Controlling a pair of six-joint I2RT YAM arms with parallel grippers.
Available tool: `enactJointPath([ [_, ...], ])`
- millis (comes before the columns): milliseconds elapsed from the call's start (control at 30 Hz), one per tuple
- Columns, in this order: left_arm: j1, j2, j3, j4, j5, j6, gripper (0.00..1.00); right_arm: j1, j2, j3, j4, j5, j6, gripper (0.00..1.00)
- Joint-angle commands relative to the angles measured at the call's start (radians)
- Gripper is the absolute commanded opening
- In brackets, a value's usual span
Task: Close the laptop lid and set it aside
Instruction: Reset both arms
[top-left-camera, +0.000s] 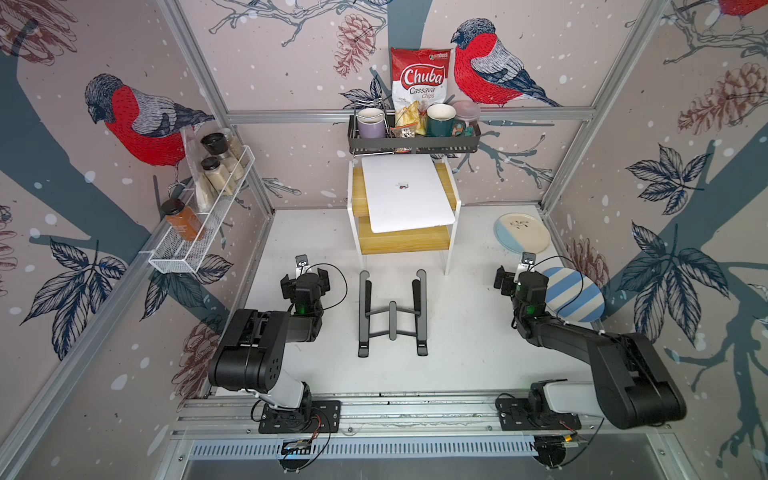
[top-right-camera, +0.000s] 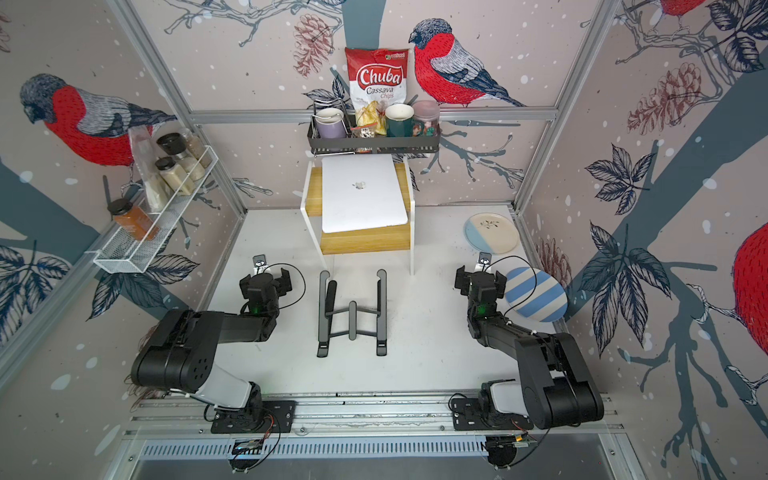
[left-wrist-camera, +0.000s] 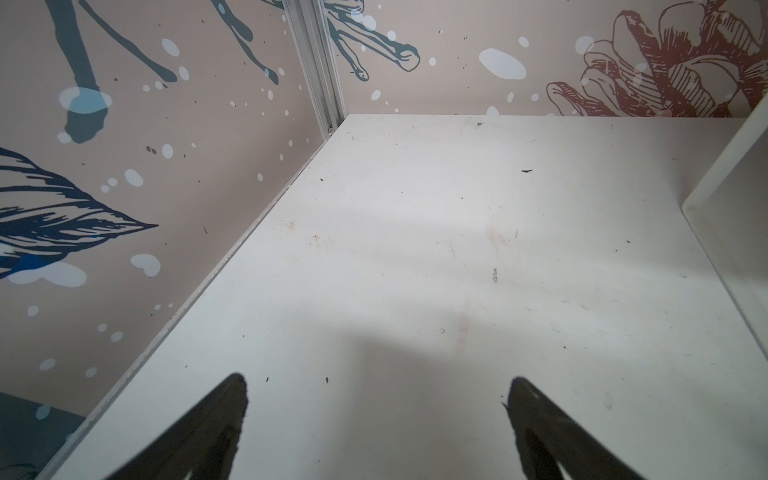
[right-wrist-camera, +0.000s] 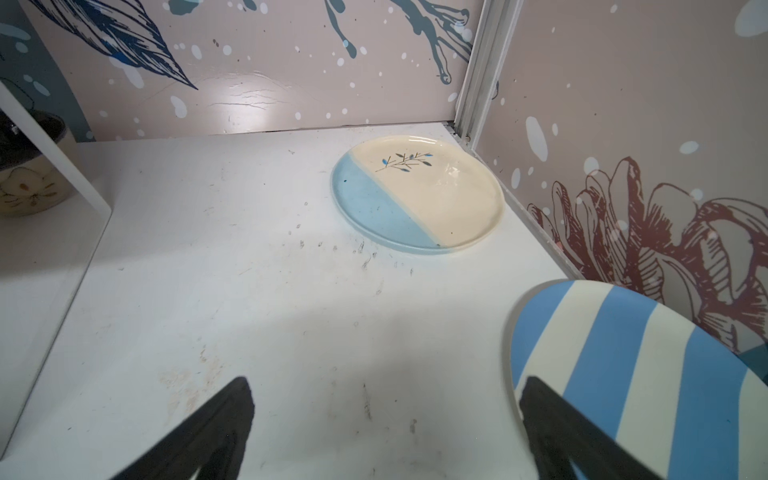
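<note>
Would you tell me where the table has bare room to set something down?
Bare table lies between the left wall and the shelf, ahead of the left gripper, and between the black stand and the right gripper. The right edge is crowded: striped plate, half-blue plate.

black arms (top-left-camera: 249, 353), white base links (top-left-camera: 286, 392)

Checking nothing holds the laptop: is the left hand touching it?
Apart. Both top views show bare table between the left hand and the laptop, which lies on the shelf.
</note>
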Motion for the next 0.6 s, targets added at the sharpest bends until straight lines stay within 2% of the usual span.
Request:
enactJointPath([
  [0,-0.002,0.003,0.0,0.033,-0.006,0.003,0.96,-0.046,0.09,-0.006,0.15,-0.088,0.014,1.0],
  [67,-0.002,0.003,0.001,0.032,-0.007,0.003,0.96,-0.09,0.15,0.006,0.18,-0.156,0.046,1.0],
  [133,-0.002,0.003,0.001,0.031,-0.007,0.003,0.96,-0.129,0.135,0.015,0.146,-0.23,0.063,1.0],
  [567,-0.002,0.001,-0.002,0.036,-0.004,0.003,0.96,-0.124,0.131,0.017,0.13,-0.226,0.059,1.0],
])
